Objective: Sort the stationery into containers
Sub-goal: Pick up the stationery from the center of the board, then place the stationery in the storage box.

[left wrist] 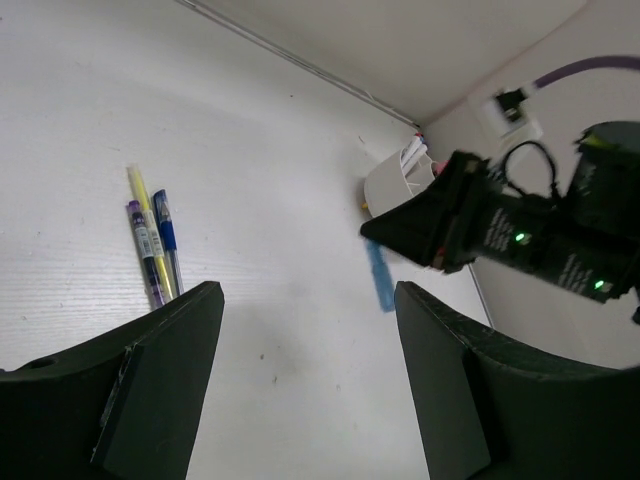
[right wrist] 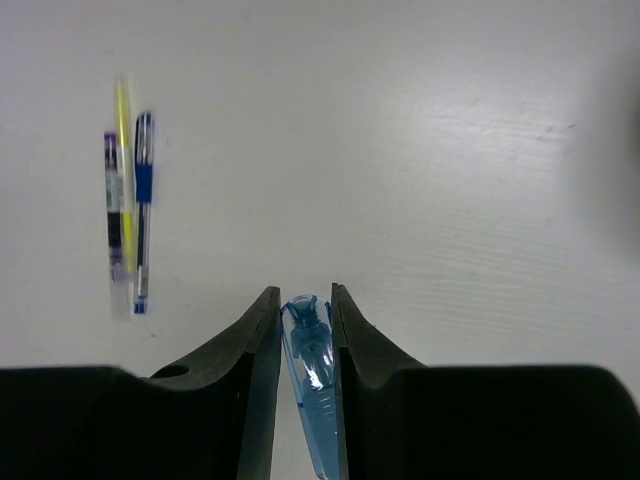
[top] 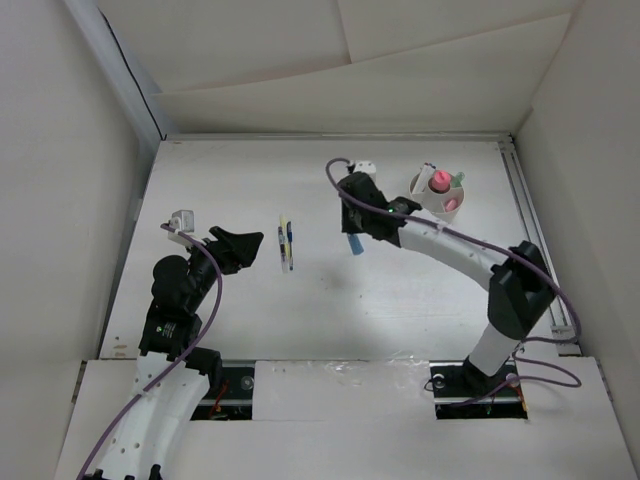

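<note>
Right gripper (right wrist: 303, 300) has its jaws clamped on the blue marker (right wrist: 310, 385), held near the white divided cup (top: 422, 186), where a pink marker (top: 440, 180) already stands. Left gripper (left wrist: 310, 300) hovers with jaws apart, empty. The thin pens (top: 287, 243) lie unsorted mid-worktop (top: 330, 310). Roughly halfway done, I'd judge.
</note>
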